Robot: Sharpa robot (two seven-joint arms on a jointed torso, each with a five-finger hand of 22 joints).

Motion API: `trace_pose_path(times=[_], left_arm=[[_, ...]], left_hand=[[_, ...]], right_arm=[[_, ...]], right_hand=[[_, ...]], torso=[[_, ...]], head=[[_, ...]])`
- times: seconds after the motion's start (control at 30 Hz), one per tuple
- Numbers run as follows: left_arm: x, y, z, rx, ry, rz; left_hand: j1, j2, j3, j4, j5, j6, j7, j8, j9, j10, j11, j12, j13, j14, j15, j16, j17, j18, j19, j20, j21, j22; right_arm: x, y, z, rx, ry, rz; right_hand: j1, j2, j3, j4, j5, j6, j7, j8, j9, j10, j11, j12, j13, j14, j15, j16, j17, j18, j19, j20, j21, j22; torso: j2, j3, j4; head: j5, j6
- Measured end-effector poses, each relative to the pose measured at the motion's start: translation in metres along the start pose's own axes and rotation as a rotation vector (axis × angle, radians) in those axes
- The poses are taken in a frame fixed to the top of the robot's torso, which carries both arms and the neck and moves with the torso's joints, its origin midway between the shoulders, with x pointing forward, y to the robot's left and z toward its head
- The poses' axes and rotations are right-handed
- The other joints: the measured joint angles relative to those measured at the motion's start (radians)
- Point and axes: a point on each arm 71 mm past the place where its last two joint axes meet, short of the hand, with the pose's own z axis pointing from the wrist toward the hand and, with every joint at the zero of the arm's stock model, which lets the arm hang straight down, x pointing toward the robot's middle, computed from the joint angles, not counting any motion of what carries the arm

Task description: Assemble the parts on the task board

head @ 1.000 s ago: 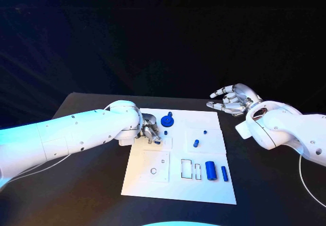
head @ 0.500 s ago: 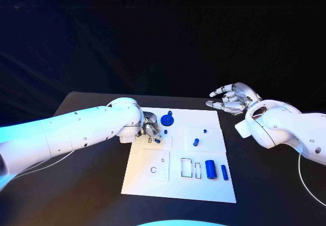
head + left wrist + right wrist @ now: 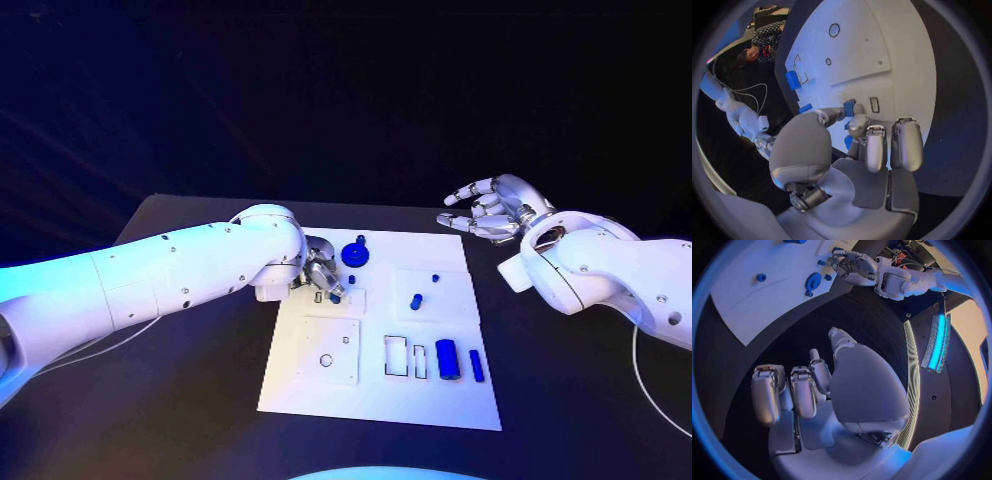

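While I hold at the board: my left robot hand sits over the far left part of the board, low and close to it.
Left robot hand: clamped on a small blue part, pinched between thumb and a finger, as the left wrist view has it.
Where the part is: in my pinch, just beside a little rectangular slot in the board.
What changed: hardly anything over the last second! My left arm has crept in a touch, but the hand stays on the same spot.
What that means: I judge I'm in the fine lining-up stage, with the part not yet seated.
Right robot hand: fingers apart and loosely curled, holding nothing, parked above the bench past the board's far right corner, unmoved.
Still waiting: the gear just beside my left hand, and the cylinder lying loose nearer me.
Next call: a slow, straight push down, I reckon, since a tilted part could jam at the slot's edge.
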Motion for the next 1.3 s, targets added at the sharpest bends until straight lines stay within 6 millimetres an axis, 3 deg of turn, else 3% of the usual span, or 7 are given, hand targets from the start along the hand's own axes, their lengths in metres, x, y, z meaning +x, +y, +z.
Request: trace_pose_path(times=[0.27,0.33,0.47,0.6,0.73,0.83,1.3], left_arm=[[0.0001,-0.0002,0.0005,-0.002,0.003,0.002],[0.0001,-0.0001,0.0005,-0.002,0.004,0.003],[0.0002,0.0,0.0003,-0.002,0.006,0.005],[0.0006,0.0003,0.0002,-0.003,0.008,0.006],[0.0009,0.0007,0.0001,-0.003,0.01,0.008],[0.0029,0.0012,0.0007,-0.004,0.017,0.011],[0.003,0.0017,0.0008,-0.006,0.021,0.017]], left_hand=[[-0.015,0.014,-0.003,-0.003,0.006,0.006,0.001,0.013,0.006,0.012,-0.006,0.005,0.004,0.0,-0.007,0.006,0.0,0.0,0.005,-0.005,0.0,0.008],[-0.019,0.018,0.012,-0.024,0.006,0.006,0.001,0.014,0.006,0.012,-0.006,0.005,0.004,0.0,-0.007,0.006,0.0,0.0,0.005,-0.005,0.001,0.009],[-0.037,0.022,0.004,-0.032,0.006,0.006,0.001,0.019,0.006,0.016,-0.009,0.005,0.005,0.004,-0.011,0.011,0.0,0.0,0.007,-0.007,0.004,0.011],[-0.065,0.019,0.023,-0.071,0.005,0.008,0.0,0.023,0.008,0.018,-0.012,0.005,0.005,0.0,-0.014,0.011,0.0,0.0,0.004,-0.012,0.004,0.014],[-0.081,0.014,0.018,-0.078,0.0,0.015,-0.007,0.024,0.008,0.021,-0.015,0.005,0.005,0.0,-0.014,0.011,0.0,0.0,0.004,-0.012,0.004,0.015],[-0.09,0.01,0.013,-0.083,0.0,0.041,-0.027,0.025,0.01,0.03,-0.02,0.005,0.005,0.0,-0.015,0.011,0.0,0.0,0.005,-0.012,0.004,0.017],[-0.104,0.001,-0.003,-0.099,-0.012,0.063,-0.042,0.021,0.006,0.03,-0.02,0.005,0.007,0.0,-0.014,0.011,0.0,0.0,0.008,-0.016,0.004,0.019]], right_arm=[[-0.0002,-0.0001,0.0,0.0,0.0,0.0],[-0.0003,-0.0002,-0.0001,0.0,-0.001,0.0],[-0.0003,-0.0002,-0.0001,0.0,-0.001,0.0],[-0.0002,0.0,0.0,-0.001,-0.001,0.0],[-0.0002,0.0001,0.0,-0.002,-0.001,0.0],[-0.0002,0.0002,-0.0001,-0.003,-0.001,0.0],[-0.0004,0.0005,-0.0003,-0.008,-0.002,0.001]], right_hand=[[0.0,0.0,0.0,0.0,0.0,0.0,0.0,0.0,-0.001,0.0,0.0,0.0,0.0,0.0,0.0,0.0,0.0,0.0,0.0,0.0,0.0,0.0],[0.0,0.0,0.0,0.0,0.0,0.0,0.0,0.0,-0.001,0.0,0.0,0.0,0.0,0.0,0.0,0.0,0.0,0.0,0.0,0.0,0.0,0.0],[0.0,0.0,0.0,0.0,0.0,0.0,0.0,0.0,-0.001,0.0,0.0,0.0,0.0,0.0,0.0,0.0,0.0,0.0,0.0,0.0,0.0,0.0],[0.0,0.0,0.0,0.0,0.0,0.0,0.0,0.0,-0.001,0.0,0.0,0.0,0.0,0.0,0.0,0.0,0.0,0.0,0.0,0.0,0.0,0.0],[0.0,0.0,0.003,-0.003,0.0,0.0,0.0,0.0,-0.001,0.0,0.0,0.0,0.0,0.0,0.0,0.0,0.0,0.0,0.0,0.0,0.0,0.0],[0.0,0.0,0.005,-0.001,0.0,0.0,0.0,0.004,-0.002,0.0,0.0,0.0,0.001,0.0,0.0,0.0,0.0,0.0,0.0,0.0,0.0,0.0],[-0.016,0.003,0.006,0.0,-0.01,0.0,0.0,0.008,-0.004,0.0,0.0,0.0,0.001,0.0,0.0,0.0,0.001,0.0,0.0,0.0,0.0,0.0]], torso=[[0.0,-0.0007,-0.0002],[0.0,-0.0008,-0.0005],[0.0,-0.0012,-0.0005],[0.0,-0.0012,-0.0001],[0.0,-0.0015,0.0005],[0.0,-0.0016,0.0004],[0.0,-0.0007,-0.0007]], head=[[0.0,-0.001],[0.0,-0.001],[0.001,-0.002],[0.0,-0.003],[0.0,-0.005],[-0.001,-0.006],[-0.001,-0.006]])
